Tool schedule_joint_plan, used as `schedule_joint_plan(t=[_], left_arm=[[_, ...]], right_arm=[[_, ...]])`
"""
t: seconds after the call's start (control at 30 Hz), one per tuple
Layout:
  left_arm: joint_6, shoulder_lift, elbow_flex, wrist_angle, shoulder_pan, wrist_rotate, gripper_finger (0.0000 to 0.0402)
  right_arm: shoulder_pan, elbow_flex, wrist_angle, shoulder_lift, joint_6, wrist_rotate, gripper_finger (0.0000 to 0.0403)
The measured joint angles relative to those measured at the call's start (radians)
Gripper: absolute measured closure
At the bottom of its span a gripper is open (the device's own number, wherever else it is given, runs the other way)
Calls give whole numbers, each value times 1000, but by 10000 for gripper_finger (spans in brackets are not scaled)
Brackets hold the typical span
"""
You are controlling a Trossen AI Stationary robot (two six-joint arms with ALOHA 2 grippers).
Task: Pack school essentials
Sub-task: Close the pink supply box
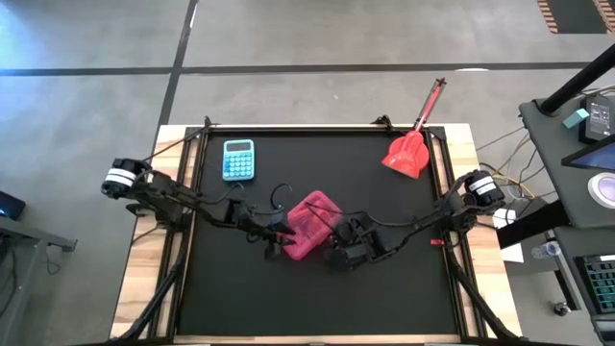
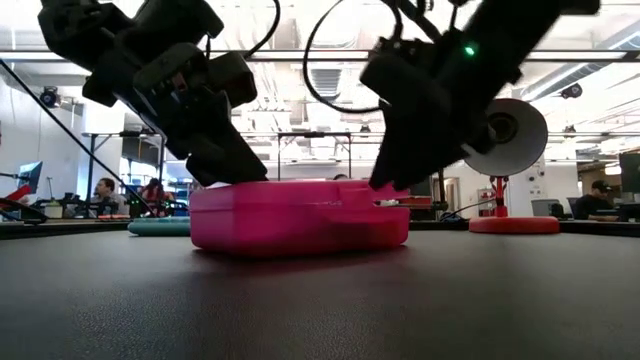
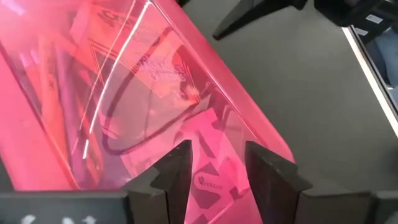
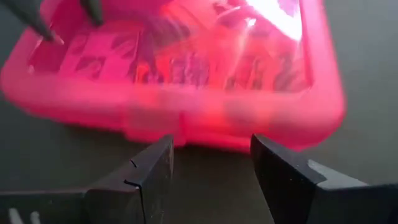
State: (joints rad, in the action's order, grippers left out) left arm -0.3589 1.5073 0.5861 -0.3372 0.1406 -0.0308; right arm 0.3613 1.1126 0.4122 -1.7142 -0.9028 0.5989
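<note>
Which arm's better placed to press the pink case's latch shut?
Probably right: the right gripper faces the latch tab on the pink case, fingers open. The left gripper sits over the lid.

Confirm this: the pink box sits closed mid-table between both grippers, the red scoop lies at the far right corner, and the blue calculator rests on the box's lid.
Wrong on the calculator. In the high view the calculator lies on the black mat at the far left, well apart from the pink box. The rest holds: the box is closed between the left gripper and right gripper, and the scoop is far right.
</note>
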Motion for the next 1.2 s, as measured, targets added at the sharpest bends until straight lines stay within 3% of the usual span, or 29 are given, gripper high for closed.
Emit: schedule_joint_plan(t=[0.23,0.43,0.6,1.2], left_arm=[[0,-1,-2,-3,-1,5,267],[1,2,-2,-2,0,7,267],[1,2,-3,-2,-1,7,267],[1,2,-3,-2,-1,11,267]], right_arm=[[3,-69,-121,3,7,1,197],[18,7,-137,10,117,5,197],[8,41,-136,10,194,69,197],[-59,-123,-201,1,84,67,197]])
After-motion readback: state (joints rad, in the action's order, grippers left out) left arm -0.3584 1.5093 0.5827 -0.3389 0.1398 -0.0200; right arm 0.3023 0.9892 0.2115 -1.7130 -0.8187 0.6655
